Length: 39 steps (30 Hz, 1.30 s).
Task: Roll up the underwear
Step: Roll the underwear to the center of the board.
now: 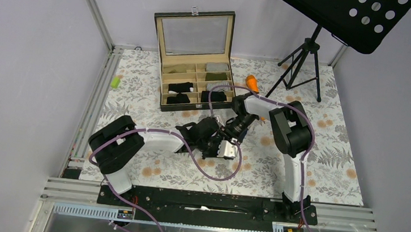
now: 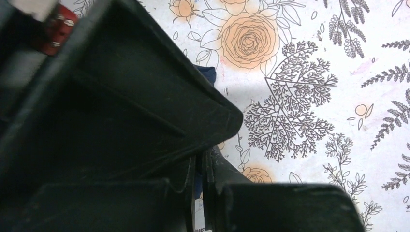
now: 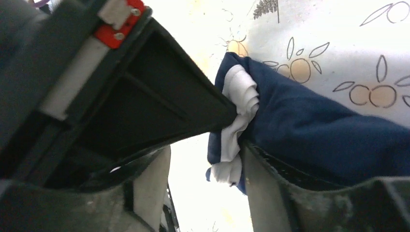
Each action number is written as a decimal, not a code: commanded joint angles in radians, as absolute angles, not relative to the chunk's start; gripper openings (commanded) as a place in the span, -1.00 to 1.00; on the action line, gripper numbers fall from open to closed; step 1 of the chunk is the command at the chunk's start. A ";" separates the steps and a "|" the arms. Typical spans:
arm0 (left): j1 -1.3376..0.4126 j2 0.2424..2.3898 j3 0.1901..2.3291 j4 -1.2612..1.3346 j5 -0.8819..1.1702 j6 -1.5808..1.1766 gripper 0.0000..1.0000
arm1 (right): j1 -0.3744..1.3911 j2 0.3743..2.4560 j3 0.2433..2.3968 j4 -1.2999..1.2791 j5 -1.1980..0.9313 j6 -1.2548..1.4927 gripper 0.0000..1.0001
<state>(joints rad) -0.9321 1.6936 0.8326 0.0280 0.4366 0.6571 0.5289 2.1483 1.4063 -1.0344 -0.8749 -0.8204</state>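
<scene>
The navy blue underwear (image 3: 314, 125) with white trim lies bunched on the floral cloth. In the top view both grippers meet over it and hide it. My left gripper (image 2: 200, 183) is shut on a thin fold of the navy fabric (image 2: 207, 73). It shows in the top view (image 1: 217, 145). My right gripper (image 3: 205, 193) is open, its jaws wide apart, with the trim hanging against its right finger (image 3: 270, 193). It sits just right of the left gripper in the top view (image 1: 225, 136).
An open compartment box (image 1: 167, 92) with rolled black, olive and grey pieces stands behind the grippers. An orange carrot-shaped stick (image 1: 252, 83) lies to its right. A light-green cylinder (image 1: 115, 82) lies at the far left. A music stand tripod (image 1: 305, 57) stands at the back right.
</scene>
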 commanded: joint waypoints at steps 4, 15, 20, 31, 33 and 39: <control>-0.939 1.686 0.864 -0.022 0.473 0.668 -1.00 | 0.477 2.031 1.536 -1.248 -0.880 -0.962 0.34; -0.911 1.650 0.913 -0.190 0.505 0.629 -1.00 | 0.443 2.024 1.360 -0.874 -0.549 -0.617 -0.43; -0.904 1.644 0.939 -0.266 0.539 0.607 -1.00 | 0.480 2.110 1.425 -0.810 -0.513 -0.584 -0.44; -0.869 1.623 0.929 -0.353 0.568 0.583 -1.00 | 0.575 2.193 1.567 -0.860 -0.559 -0.592 -0.41; -0.855 1.631 0.927 -0.358 0.590 0.570 -1.00 | 0.552 2.148 1.559 -0.877 -0.557 -0.619 -0.38; -0.819 1.727 0.973 -0.413 0.694 0.516 -1.00 | 0.373 1.931 1.603 -0.883 -0.635 -0.631 -0.16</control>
